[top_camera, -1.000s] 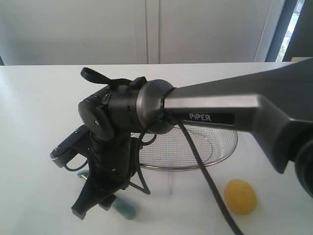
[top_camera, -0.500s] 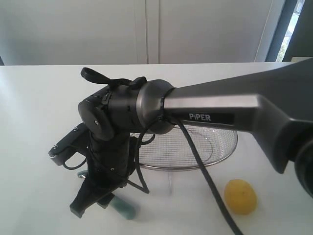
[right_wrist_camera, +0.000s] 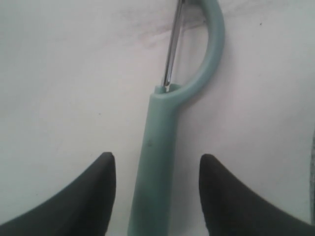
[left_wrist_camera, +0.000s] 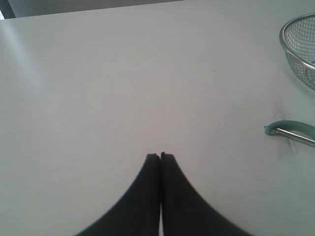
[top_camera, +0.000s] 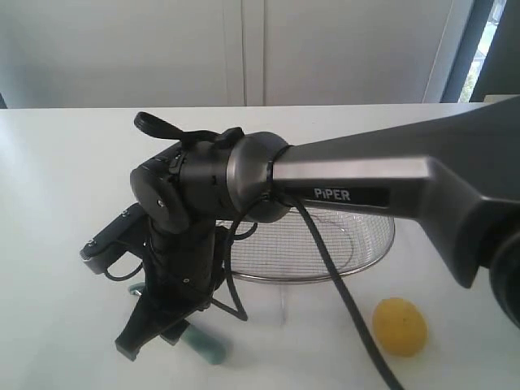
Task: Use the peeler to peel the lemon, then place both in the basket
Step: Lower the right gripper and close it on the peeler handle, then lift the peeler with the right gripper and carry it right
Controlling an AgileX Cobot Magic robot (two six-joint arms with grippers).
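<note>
The teal peeler lies flat on the white table, and its handle runs between the two fingers of my right gripper, which is open around it without touching. In the exterior view this gripper points down at the front left, with the peeler's handle end showing beside it. The yellow lemon rests at the front right, apart from both grippers. Behind them stands the wire basket. My left gripper is shut on nothing over bare table; the peeler's looped head lies off to its side.
The right arm's dark body and grey link cross the middle of the exterior view and hide part of the basket. The basket's rim shows at the edge of the left wrist view. A white wall stands behind the table.
My right gripper has shifted slightly, level over the table, around the peeler's handle. Lemon, basket and peeler have not moved.
</note>
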